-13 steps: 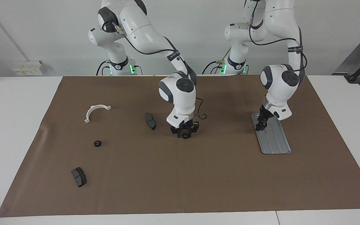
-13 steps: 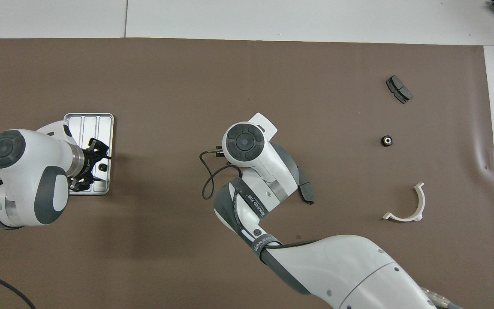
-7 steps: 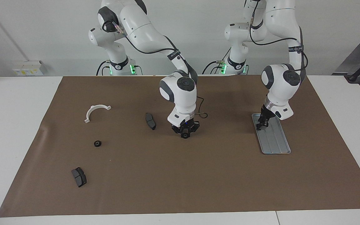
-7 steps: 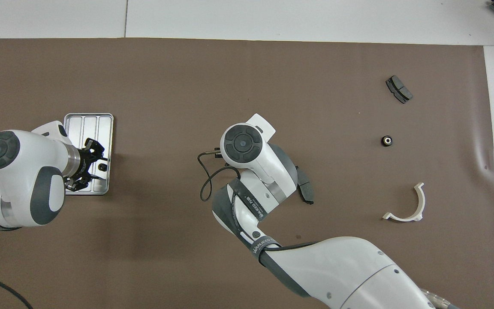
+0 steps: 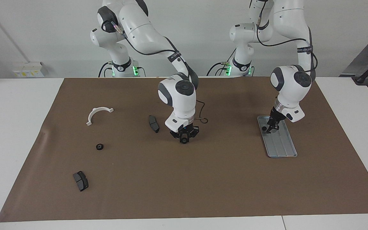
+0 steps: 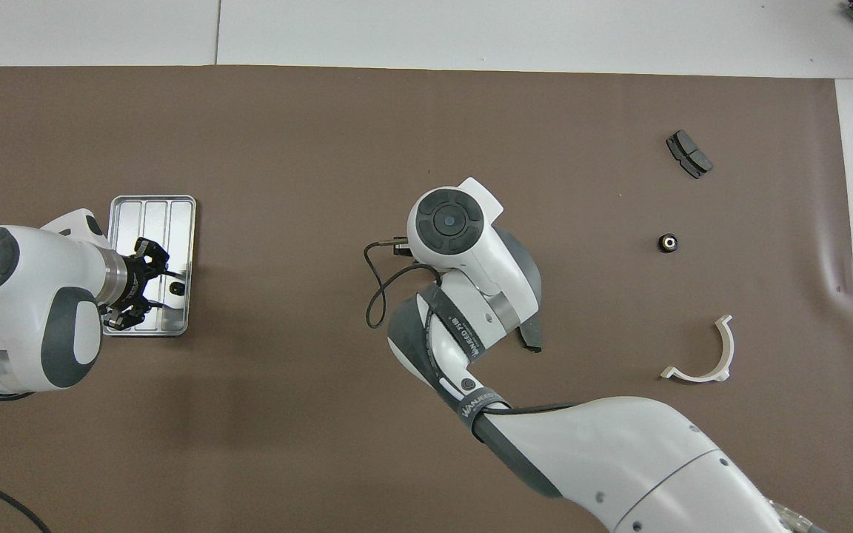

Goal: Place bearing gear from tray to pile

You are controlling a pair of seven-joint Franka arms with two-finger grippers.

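Two bearing gears show on the table. One small dark bearing gear (image 5: 264, 128) (image 6: 177, 286) sits in the tray (image 5: 283, 150) (image 6: 146, 211), at the tray's end nearer to the robots. The other bearing gear (image 5: 99, 146) (image 6: 667, 242) lies on the brown mat (image 5: 184, 185) (image 6: 367, 133) toward the right arm's end of the table, among the pile.

And the left gripper (image 5: 272, 125) (image 6: 146, 285) hangs low over the tray, just beside the gear that sits there. Its fingers look spread apart in the overhead view, and nothing shows between them.

Over to the right gripper (image 5: 184, 135), up over the bare mat near the table's middle, beside one dark brake pad (image 5: 153, 123) (image 6: 530, 337). Something small and dark shows at its tips, but whether the fingers are clamped or parted, I cannot tell. In the overhead view the arm's own wrist covers it.

Now the pile: the white semicircular bracket (image 5: 98, 114) (image 6: 700, 355) lies nearer to the robots than the loose gear, and the second brake pad (image 5: 80, 180) (image 6: 688, 153) lies farther from them. The parts are well apart from one another, and the tray stands well apart from them all, toward the left arm's end of the table.
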